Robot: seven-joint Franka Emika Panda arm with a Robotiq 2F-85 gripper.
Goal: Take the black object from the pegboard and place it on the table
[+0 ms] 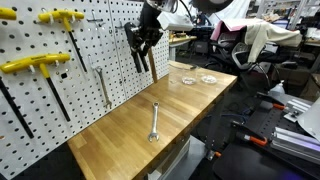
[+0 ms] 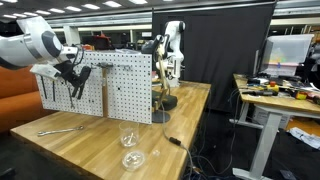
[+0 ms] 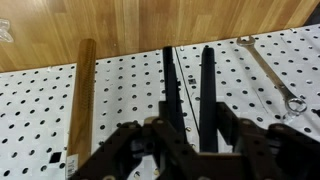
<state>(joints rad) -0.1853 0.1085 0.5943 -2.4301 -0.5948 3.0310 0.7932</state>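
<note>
The black pliers (image 3: pixel 207 85) hang on the white pegboard (image 3: pixel 120 110) with their two long dark handles pointing down toward the table (image 3: pixel 150 25). My gripper (image 3: pixel 187 140) is at the top of the pliers, with a finger pressed against the outside of each handle, so it is shut on them. In both exterior views the gripper (image 1: pixel 140 38) (image 2: pixel 75 73) is against the pegboard (image 1: pixel 60 100) (image 2: pixel 120 85), and the pliers (image 1: pixel 139 60) hang below it. The pliers' head is hidden behind the fingers.
A wooden hammer handle (image 3: pixel 83 90) hangs close on one side of the pliers and a silver wrench (image 3: pixel 270 68) on the other. Yellow-handled tools (image 1: pixel 35 65) hang further along. On the table (image 1: pixel 170 110) lie another wrench (image 1: pixel 154 122) and clear dishes (image 1: pixel 185 80).
</note>
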